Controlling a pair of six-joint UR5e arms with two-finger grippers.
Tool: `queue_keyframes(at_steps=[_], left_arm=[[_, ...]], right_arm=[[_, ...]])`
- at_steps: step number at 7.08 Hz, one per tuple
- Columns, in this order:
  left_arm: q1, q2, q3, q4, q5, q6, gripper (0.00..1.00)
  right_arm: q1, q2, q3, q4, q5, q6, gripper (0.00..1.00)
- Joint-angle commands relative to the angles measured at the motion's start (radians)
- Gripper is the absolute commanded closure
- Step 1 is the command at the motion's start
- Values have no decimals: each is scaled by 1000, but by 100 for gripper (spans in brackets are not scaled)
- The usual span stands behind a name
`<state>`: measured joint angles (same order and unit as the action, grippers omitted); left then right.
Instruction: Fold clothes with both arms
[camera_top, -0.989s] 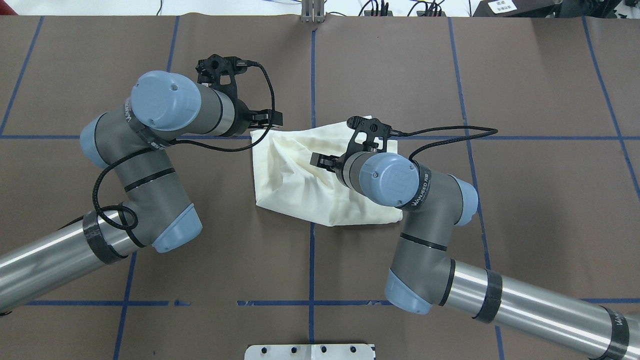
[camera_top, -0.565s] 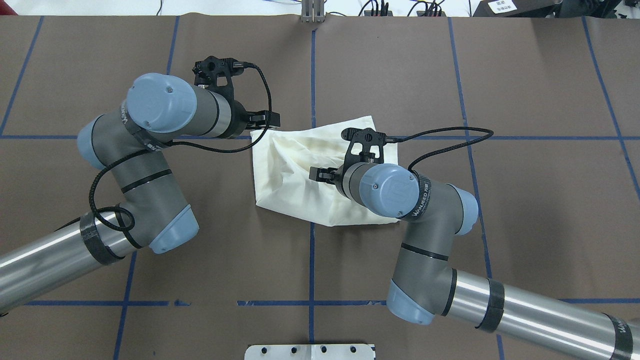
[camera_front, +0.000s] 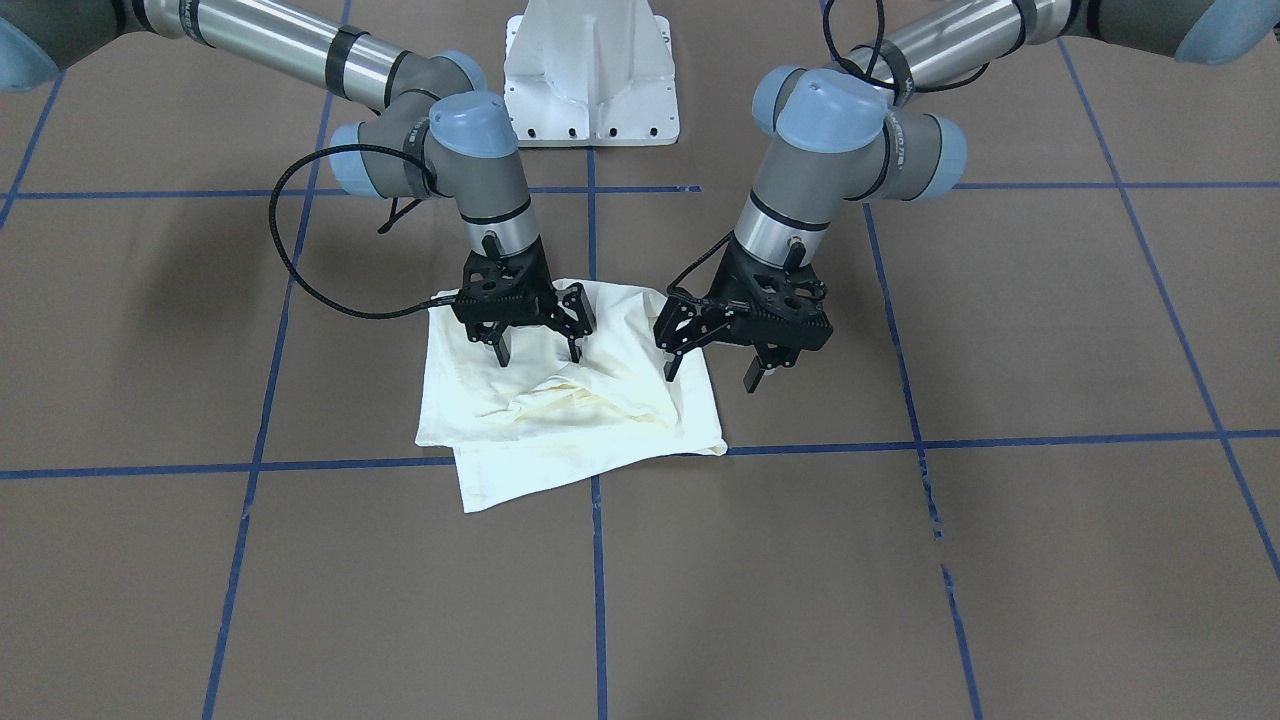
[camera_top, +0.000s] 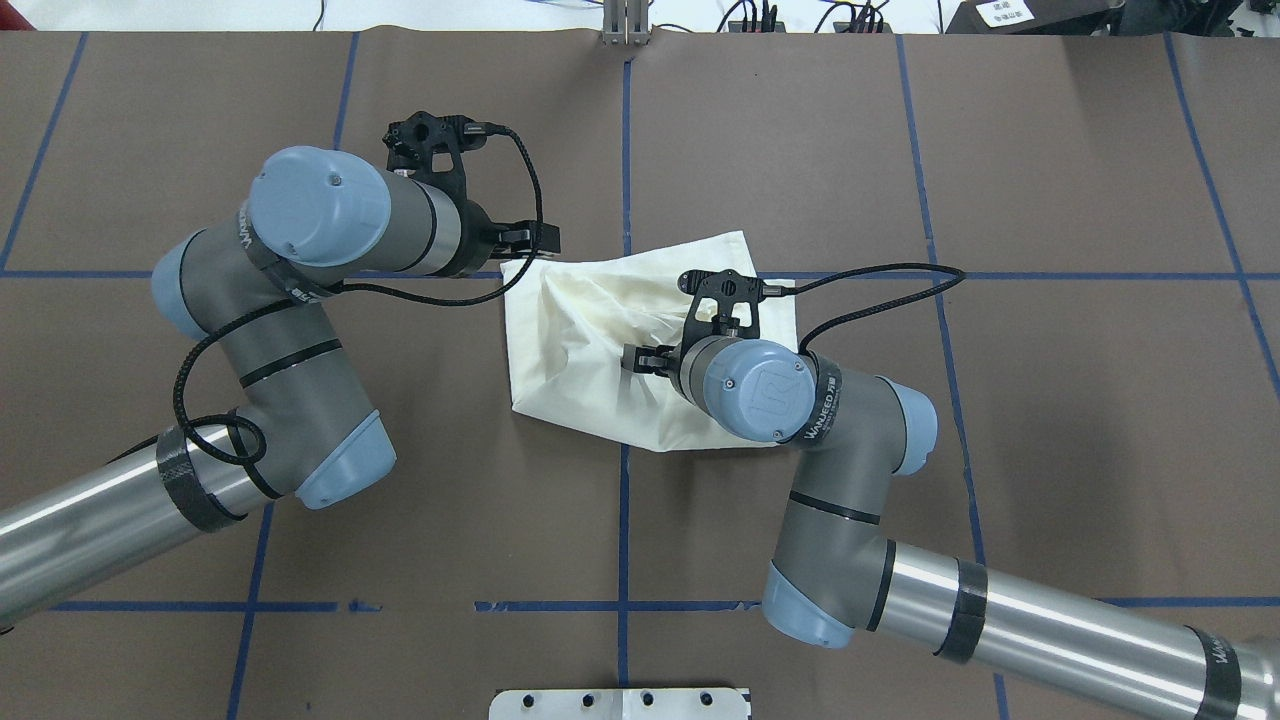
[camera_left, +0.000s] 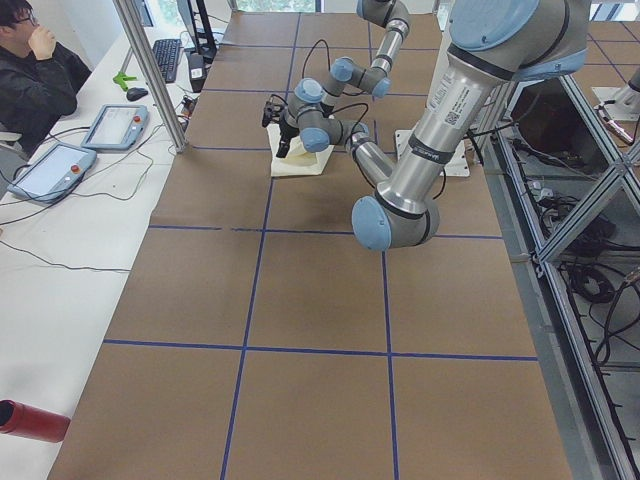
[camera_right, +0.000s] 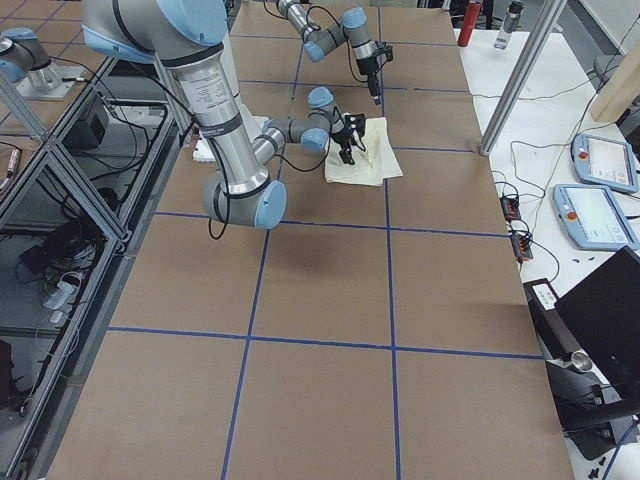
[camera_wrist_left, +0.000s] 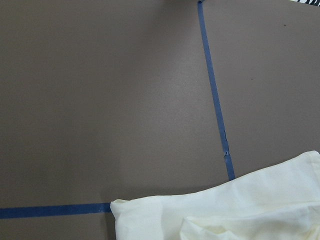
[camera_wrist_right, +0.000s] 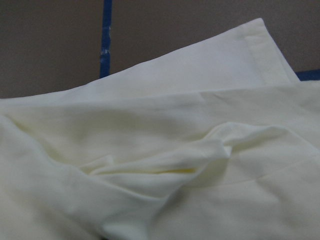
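while the folded cream t-shirt (camera_front: 590, 425) lies rumpled on the counter (camera_front: 900, 560) over a crossing of blue tape (camera_front: 800, 445), the right pincer (camera_front: 538, 355) hangs above its middle, jaws apart, gripping nothing. the left pincer (camera_front: 711, 380) straddles the shirt's edge on the robot's left side, jaws likewise spread and empty.

- Overhead camera is looking forward and down, the shirt (camera_top: 570, 350) sitting mid-frame.
- Front camera is facing the opposite way across the shirt, steeply down.
- Side cameras are watching the shirt from far, opposite ends.
- Wrist cameras are hovering close over its edges.
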<state>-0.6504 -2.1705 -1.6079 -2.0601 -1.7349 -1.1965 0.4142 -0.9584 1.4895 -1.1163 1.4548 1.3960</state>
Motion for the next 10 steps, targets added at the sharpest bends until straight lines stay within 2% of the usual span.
queue_keyframes(at_steps=[1, 3, 4, 5, 7, 9, 10], left_arm=[[0, 24, -29, 0, 0, 0, 0], [0, 24, -29, 0, 0, 0, 0], [3, 27, -33, 0, 0, -3, 0], [9, 31, -38, -2, 0, -5, 0], [67, 31, -40, -43, 5, -95, 0], [145, 84, -43, -195, 26, -146, 0], [185, 90, -41, -221, 90, -146, 0]], right_arm=[[50, 39, -34, -63, -7, 0, 0], [124, 113, -163, -68, -5, 15, 0], [153, 127, -178, -69, -1, 24, 1], [182, 133, -178, -71, 13, 108, 7], [311, 147, -164, -72, 235, 123, 8], [331, 147, -161, -65, 266, 72, 5], [331, 142, -153, -63, 266, 72, 5]])
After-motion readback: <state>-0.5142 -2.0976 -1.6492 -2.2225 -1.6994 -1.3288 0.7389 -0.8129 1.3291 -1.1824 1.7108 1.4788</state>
